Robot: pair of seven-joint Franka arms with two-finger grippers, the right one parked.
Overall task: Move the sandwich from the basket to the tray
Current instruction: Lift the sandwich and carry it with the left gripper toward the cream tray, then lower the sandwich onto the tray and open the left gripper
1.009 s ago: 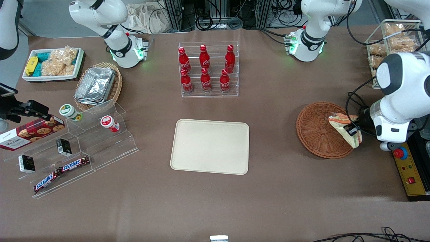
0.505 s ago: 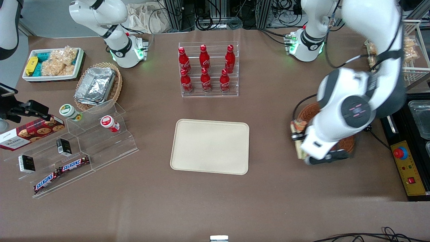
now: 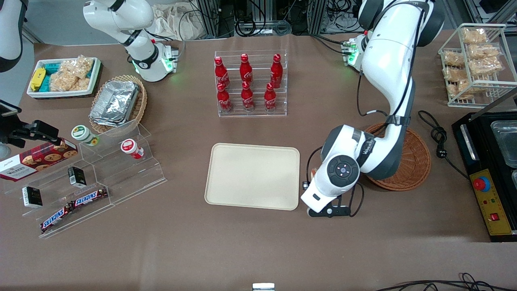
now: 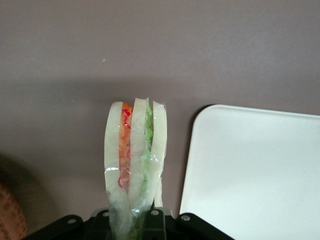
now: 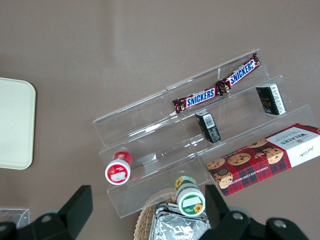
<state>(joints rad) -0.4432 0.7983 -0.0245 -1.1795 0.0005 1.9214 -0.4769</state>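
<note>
The sandwich [image 4: 135,155] is a wrapped wedge of pale bread with orange, red and green filling. My left gripper [image 4: 132,222] is shut on it and holds it above the brown table. In the front view the gripper [image 3: 319,198] hangs between the cream-beige tray [image 3: 252,176] and the reddish-brown wicker basket [image 3: 412,161], close beside the tray's edge, and the arm hides the sandwich. The tray's rounded corner [image 4: 255,170] lies right beside the sandwich. A bit of the basket's rim [image 4: 9,217] also shows. The tray and the visible part of the basket hold nothing.
A clear rack of red cola bottles [image 3: 250,83] stands farther from the camera than the tray. A stepped acrylic shelf with snacks [image 3: 101,173] and a tan basket of foil containers [image 3: 117,103] lie toward the parked arm's end. A white wire rack [image 3: 472,60] and a black control box [image 3: 490,202] stand toward the working arm's end.
My left gripper lifted the sandwich out of the basket and carried it sideways to the tray's edge. The basket now shows no sandwich.
</note>
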